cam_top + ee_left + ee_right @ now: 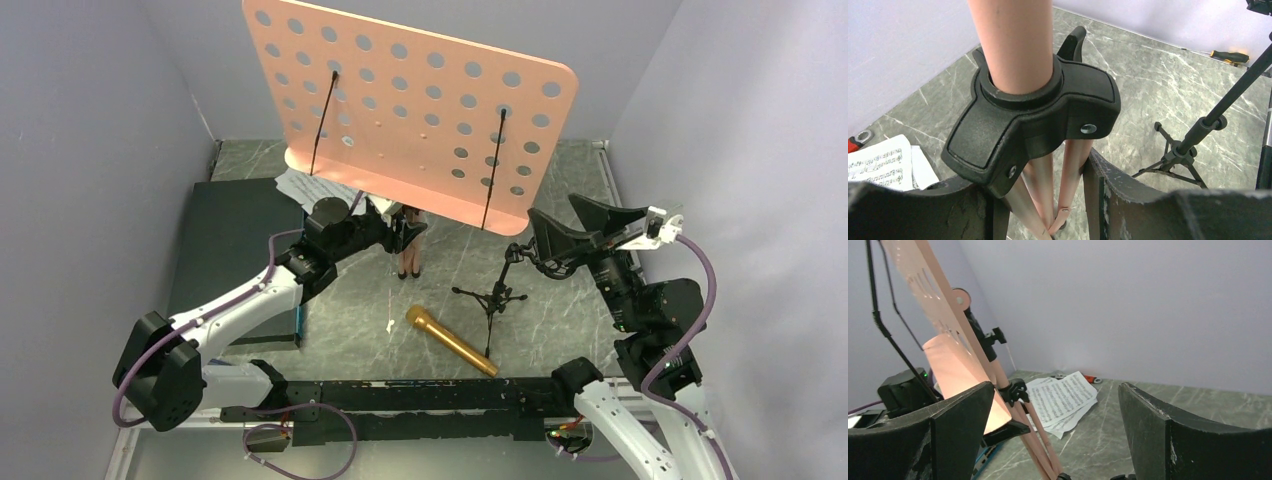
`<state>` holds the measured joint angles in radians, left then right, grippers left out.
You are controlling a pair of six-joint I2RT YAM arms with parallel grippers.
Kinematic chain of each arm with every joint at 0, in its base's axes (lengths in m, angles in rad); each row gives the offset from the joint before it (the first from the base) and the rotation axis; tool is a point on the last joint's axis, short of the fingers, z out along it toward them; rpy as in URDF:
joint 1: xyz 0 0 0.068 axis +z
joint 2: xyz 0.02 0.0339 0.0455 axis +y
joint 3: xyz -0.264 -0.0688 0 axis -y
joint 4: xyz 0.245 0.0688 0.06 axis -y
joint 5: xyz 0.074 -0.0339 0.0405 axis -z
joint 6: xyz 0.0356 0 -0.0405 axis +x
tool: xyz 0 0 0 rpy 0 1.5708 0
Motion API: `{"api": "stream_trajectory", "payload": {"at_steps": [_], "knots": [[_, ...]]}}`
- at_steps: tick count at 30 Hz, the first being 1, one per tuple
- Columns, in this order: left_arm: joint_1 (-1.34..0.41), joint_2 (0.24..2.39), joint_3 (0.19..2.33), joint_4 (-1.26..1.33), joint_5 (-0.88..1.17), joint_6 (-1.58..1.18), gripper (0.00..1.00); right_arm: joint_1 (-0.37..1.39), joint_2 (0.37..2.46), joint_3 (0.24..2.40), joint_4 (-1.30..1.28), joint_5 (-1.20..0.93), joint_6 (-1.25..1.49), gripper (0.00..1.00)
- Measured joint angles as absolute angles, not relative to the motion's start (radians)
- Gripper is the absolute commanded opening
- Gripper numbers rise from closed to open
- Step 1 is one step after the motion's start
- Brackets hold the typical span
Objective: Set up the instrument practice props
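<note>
At nine o'clock on the marbled table [350,320], seen from above, a dark flat case [235,250] lies along the left wall. White sheet-music pages [300,187] sit at its one-o'clock corner, partly under the stand's desk. From seven o'clock the left gripper [400,232] reaches to the table's middle. Its jaws are roughly half spread and clamped on the bunched legs of the pink music stand [410,110], just below the black hub [1038,115]. The stand's perforated desk rises toward twelve o'clock. At five o'clock from the stand's feet the gold microphone [450,342] lies flat, head toward ten o'clock. Near its one o'clock the small black tripod mic stand [492,295] is upright on spread legs. At three o'clock the right gripper [578,228] hangs by that stand's top, jaws wide apart and empty.
</note>
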<state>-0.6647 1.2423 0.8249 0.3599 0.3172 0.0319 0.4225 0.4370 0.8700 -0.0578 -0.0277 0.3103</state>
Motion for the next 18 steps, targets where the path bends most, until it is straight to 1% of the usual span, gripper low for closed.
{"api": "stream_trajectory", "payload": {"at_steps": [11, 18], "knots": [[-0.665, 1.234, 0.825, 0.344, 0.321, 0.033, 0.03, 0.422, 0.441, 0.878, -0.098, 0.156, 0.337, 0.99], [-0.665, 1.225, 0.825, 0.327, 0.34, 0.041, 0.03, 0.422, 0.517, 0.958, -0.136, 0.247, 0.351, 0.99]]}}
